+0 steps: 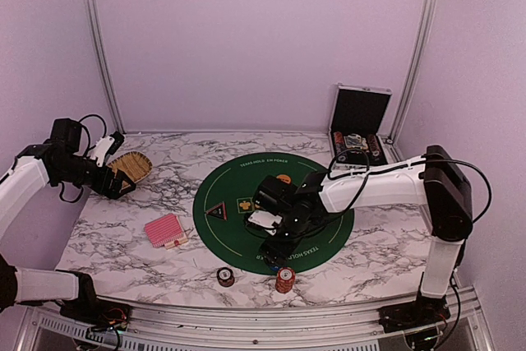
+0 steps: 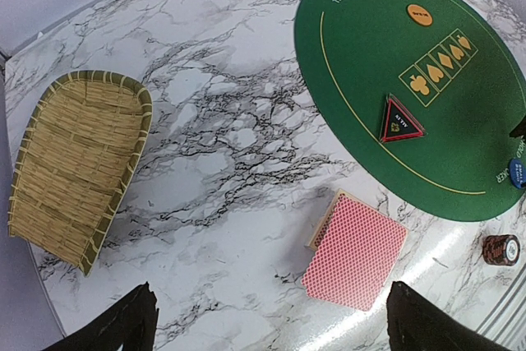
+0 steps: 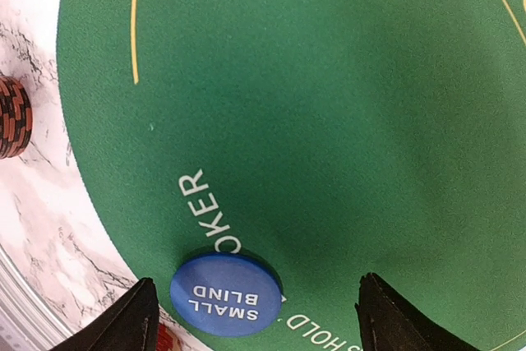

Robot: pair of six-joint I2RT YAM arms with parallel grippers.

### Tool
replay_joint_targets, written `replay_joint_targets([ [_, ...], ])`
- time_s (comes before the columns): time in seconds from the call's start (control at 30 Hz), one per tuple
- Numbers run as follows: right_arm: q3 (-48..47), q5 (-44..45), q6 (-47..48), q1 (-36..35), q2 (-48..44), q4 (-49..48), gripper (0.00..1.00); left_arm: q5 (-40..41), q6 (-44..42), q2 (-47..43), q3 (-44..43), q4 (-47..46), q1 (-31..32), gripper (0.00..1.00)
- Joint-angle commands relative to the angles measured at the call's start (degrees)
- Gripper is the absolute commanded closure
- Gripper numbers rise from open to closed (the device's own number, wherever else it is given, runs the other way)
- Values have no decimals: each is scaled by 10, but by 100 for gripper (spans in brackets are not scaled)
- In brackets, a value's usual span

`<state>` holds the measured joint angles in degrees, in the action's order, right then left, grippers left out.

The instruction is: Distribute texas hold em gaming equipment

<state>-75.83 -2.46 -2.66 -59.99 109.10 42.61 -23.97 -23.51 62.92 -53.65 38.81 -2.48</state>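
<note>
Texas hold em gaming equipment [image 1: 164, 230] is about half laid out, I'd say. On the green mat [image 1: 329, 228] mid-desk: orange disc [image 1: 283, 178], black triangular marker [image 1: 217, 211], and blue disc [image 3: 226, 293] at its near rim. Card deck [image 2: 355, 251] sits undealt left of the mat; short chip stack [image 1: 225, 277] and taller chip stack [image 1: 285, 279] wait at the near edge. Maybe more in the case [image 1: 359, 125], far right corner, can't tell. Right gripper [image 3: 255, 326] hovers over the blue disc, jaws wide, empty. Left gripper [image 2: 271, 318] is spread and empty too, by the basket [image 2: 74, 162] at the left edge.

Left pincer [image 2: 267, 330] gapes wide, held high; right pincer [image 3: 256, 322] gapes, held low.
</note>
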Motion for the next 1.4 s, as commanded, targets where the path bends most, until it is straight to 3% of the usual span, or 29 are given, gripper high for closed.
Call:
replay_joint_targets([
  [0.0,-22,14,10,-7,18,15,19,-4,-8,-8,-10,12,-3,1],
  [0.4,-33,53,7,-23,41,25,19,-4,-9,-9,-11,12,-3,1],
  [0.6,-34,74,5,-19,39,25,27,-4,-10,-12,-10,13,-3,1],
  [1.37,77,91,-30,94,-28,-20,37,-1,-10,-2,-23,13,-3,1],
])
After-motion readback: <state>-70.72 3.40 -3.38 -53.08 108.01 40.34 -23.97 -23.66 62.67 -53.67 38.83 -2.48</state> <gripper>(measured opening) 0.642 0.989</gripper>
